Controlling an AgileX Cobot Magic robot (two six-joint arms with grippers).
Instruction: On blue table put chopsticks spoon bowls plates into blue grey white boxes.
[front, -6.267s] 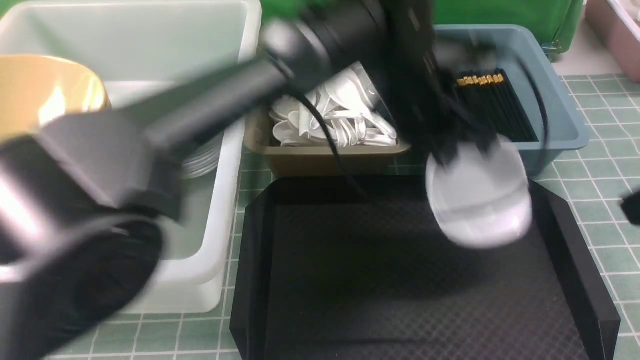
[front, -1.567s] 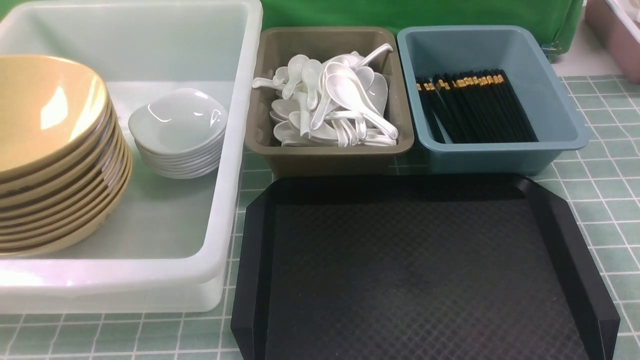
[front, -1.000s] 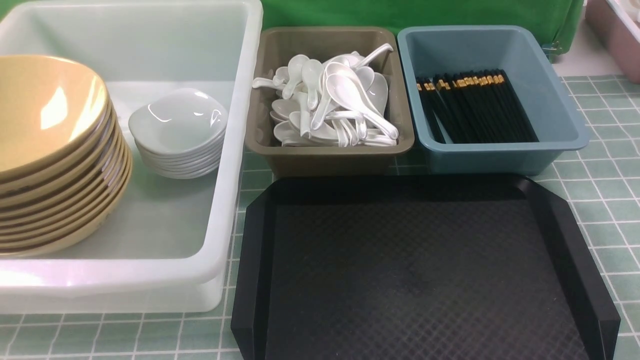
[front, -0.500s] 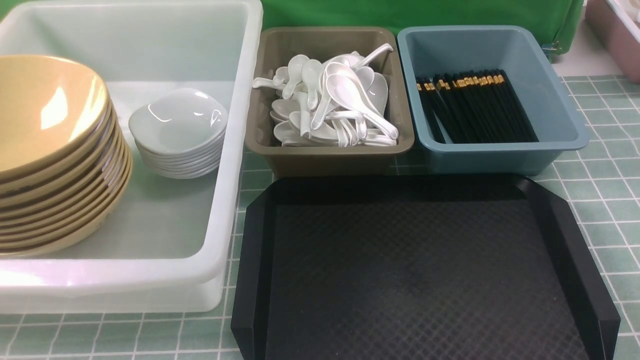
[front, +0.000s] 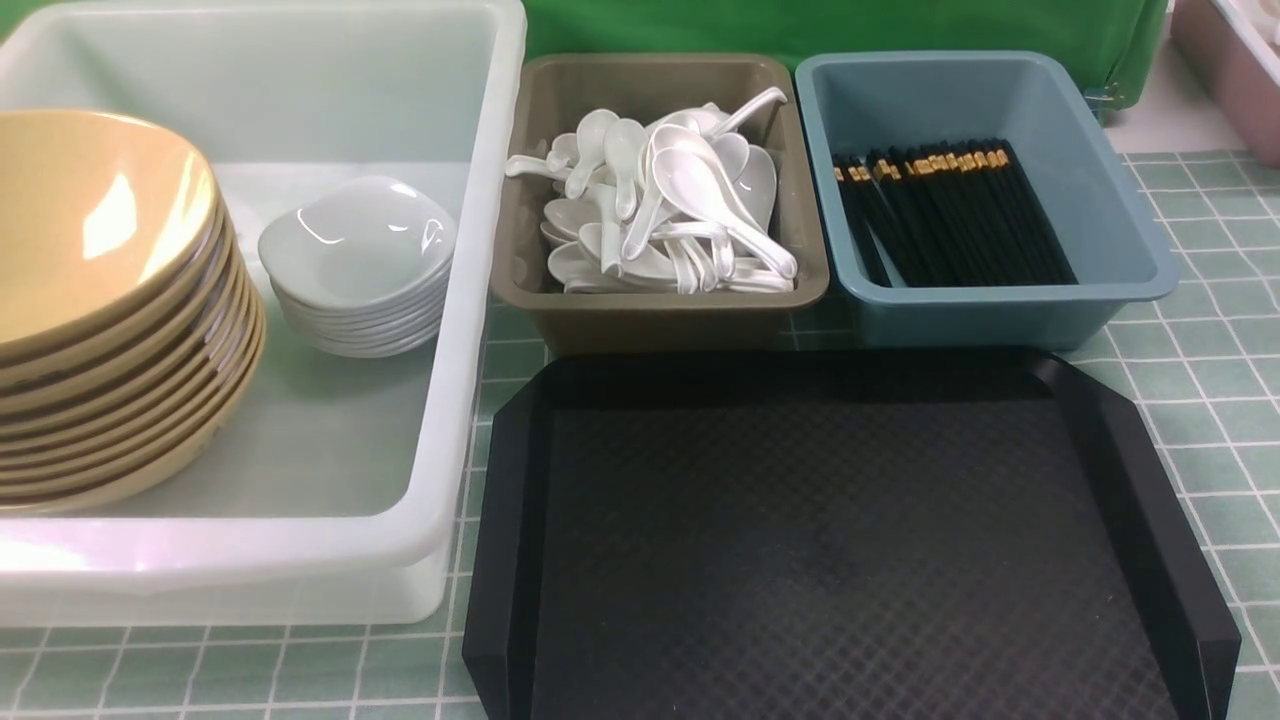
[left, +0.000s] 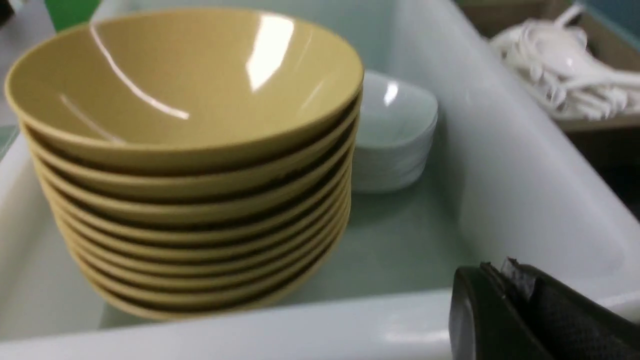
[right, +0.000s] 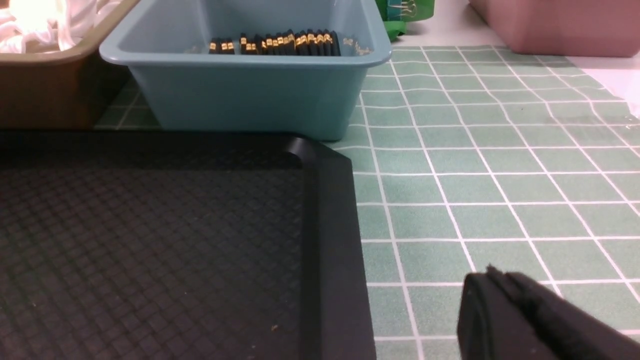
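Note:
No gripper shows in the front view. Stacked mustard bowls (front: 90, 220) and a stack of white plates (front: 355, 245) sit in the white box (front: 478, 300). White spoons (front: 680, 200) fill the grey box (front: 650, 320). Black chopsticks (front: 950, 210) lie in the blue box (front: 960, 315). My left gripper (left: 500, 267) is shut and empty, just outside the white box's near rim (left: 300, 325), beside the bowls (left: 190, 150). My right gripper (right: 492, 275) is shut and empty above the table's tiles (right: 500, 175), beside the black tray.
A black octagonal tray (front: 830, 540) with nothing on it lies in front of the grey and blue boxes, its raised edge (right: 335, 240) close to my right gripper. A pink tub (right: 550, 25) stands at the far right, a green backdrop (front: 800, 25) behind the boxes.
The arm that carried a white plate above the black tray several seconds ago has left the front view. Over the last second nothing has visibly moved in the front view.

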